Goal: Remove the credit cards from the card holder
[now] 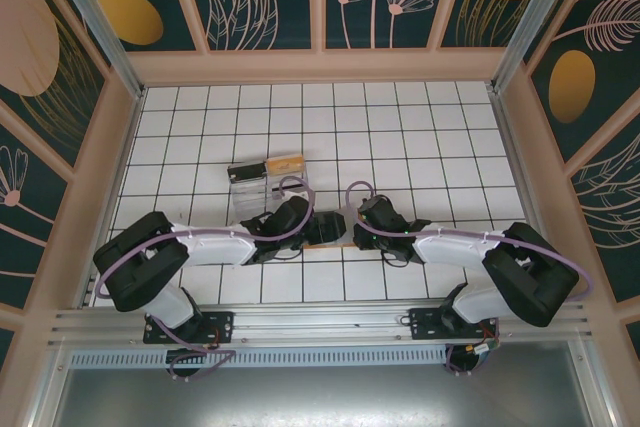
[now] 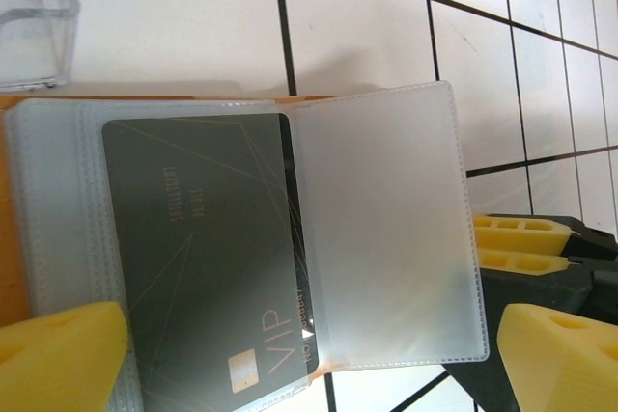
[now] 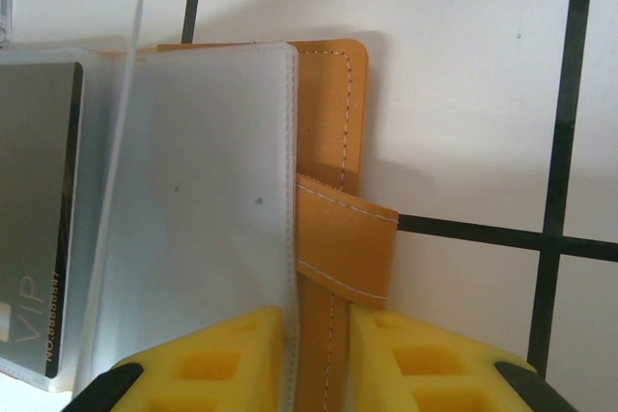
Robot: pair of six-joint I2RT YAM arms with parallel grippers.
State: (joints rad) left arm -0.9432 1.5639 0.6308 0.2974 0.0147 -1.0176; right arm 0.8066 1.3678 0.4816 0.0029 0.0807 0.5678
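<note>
table: white grid surface; both arms reach in to its middle, where the work sits just ahead of the wrists.
clear tray: just beyond the left wrist, close to the holder but apart from it. a dark flat shape and a tan one lie at its far edge, too small to tell if either is a card.
card holder: lies flat on the table between the two grippers, orange cover down and spread open, clear sleeves facing up. the opening step looks done.
left gripper: jaws spread wide, one yellow finger off each side of the open holder, gripping nothing. it hangs over the loaded sleeve.
right gripper: jaws narrow, part open over the clear sleeve's right edge beside the strap, gripping nothing.
empty sleeve: the right-hand leaf, frosted, nothing inside. another thin leaf stands up on edge in the right wrist view.
credit card: dark grey, marked vip, fully seated in the left-hand sleeve.
progress: at least this card is left to pull. whether further leaves hold more cannot be told.
</note>
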